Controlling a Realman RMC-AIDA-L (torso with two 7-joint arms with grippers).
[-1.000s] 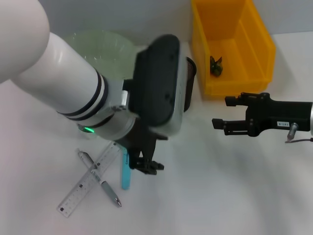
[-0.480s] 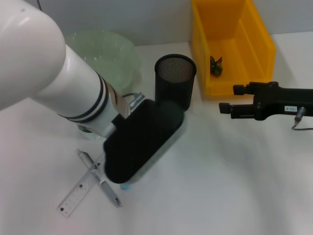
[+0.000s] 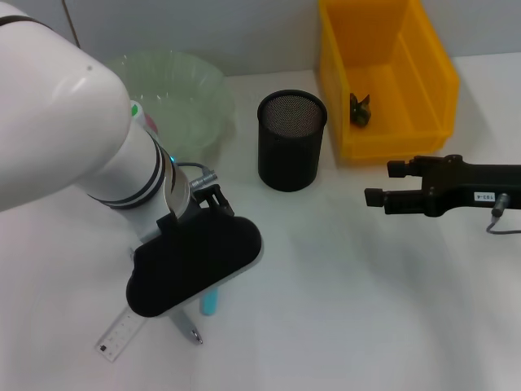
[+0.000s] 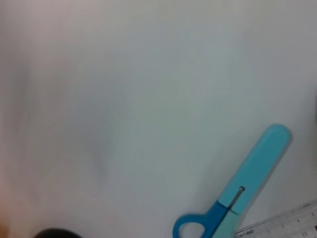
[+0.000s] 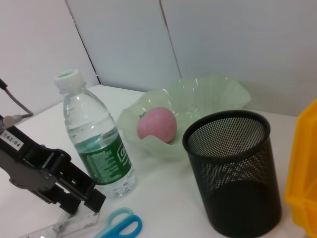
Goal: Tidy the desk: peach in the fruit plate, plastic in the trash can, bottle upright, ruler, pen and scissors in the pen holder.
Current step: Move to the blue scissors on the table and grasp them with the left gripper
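My left gripper [image 5: 74, 196] hangs low over the desk by the blue scissors [image 3: 210, 303], which also show in the left wrist view [image 4: 237, 193] and the right wrist view [image 5: 119, 225]. In the head view the arm's black wrist housing [image 3: 195, 265] covers most of the clear ruler [image 3: 116, 335] and the pen [image 3: 188, 330]. The pink peach [image 5: 157, 124] lies in the green fruit plate [image 5: 208, 94]. The water bottle [image 5: 94, 141] stands upright beside it. The black mesh pen holder [image 3: 291, 138] is empty. My right gripper [image 3: 383, 183] is open and empty, right of the holder.
A yellow bin [image 3: 423, 73] stands at the back right with a dark crumpled piece of plastic [image 3: 360, 110] inside. The fruit plate [image 3: 179, 85] is at the back left. A wall runs behind the desk.
My left wrist has swung down and toward the front left, uncovering the pen holder and now covering the pen and ruler. My right gripper drew back a little to the right.
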